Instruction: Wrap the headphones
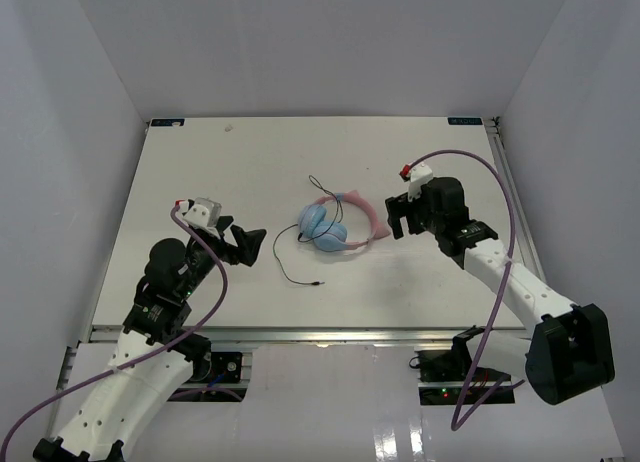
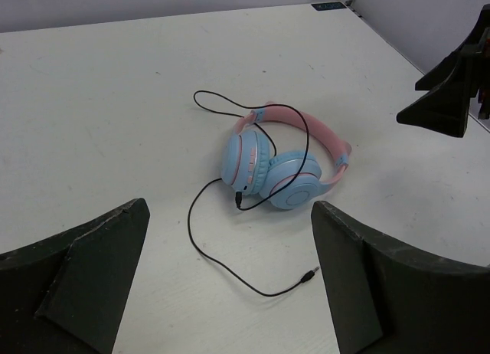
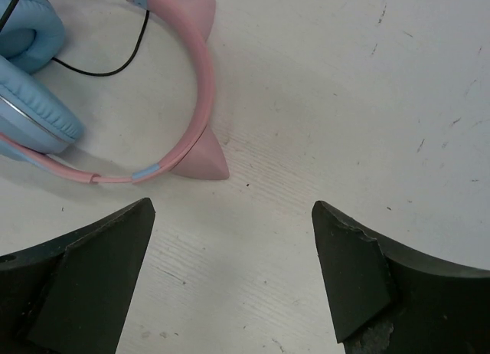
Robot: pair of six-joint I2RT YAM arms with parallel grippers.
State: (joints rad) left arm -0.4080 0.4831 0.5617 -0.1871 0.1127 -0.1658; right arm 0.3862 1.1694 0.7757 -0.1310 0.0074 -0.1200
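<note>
Left gripper point(image 1: 250, 245): fingers spread wide, holding nothing; left of the headphones and apart from them.
Headphones point(image 1: 333, 229): lying in the middle of the table point(image 1: 200, 162), with the blue ear cups point(image 2: 295, 185) side by side on the left and the pink headband point(image 3: 203, 78) curving to the right.
Cable point(image 2: 200, 247): loose; it loops past the band on the far side, then trails near to its plug point(image 2: 308, 275) on the table.
Right gripper point(image 1: 404, 227): fingers wide apart and empty; just right of the headband, not touching it.

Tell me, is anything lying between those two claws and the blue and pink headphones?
Nothing visible. Only bare table separates the left gripper and the right gripper from the headphones; both are open. The headphones' own thin black cable trails loose toward the left side.
</note>
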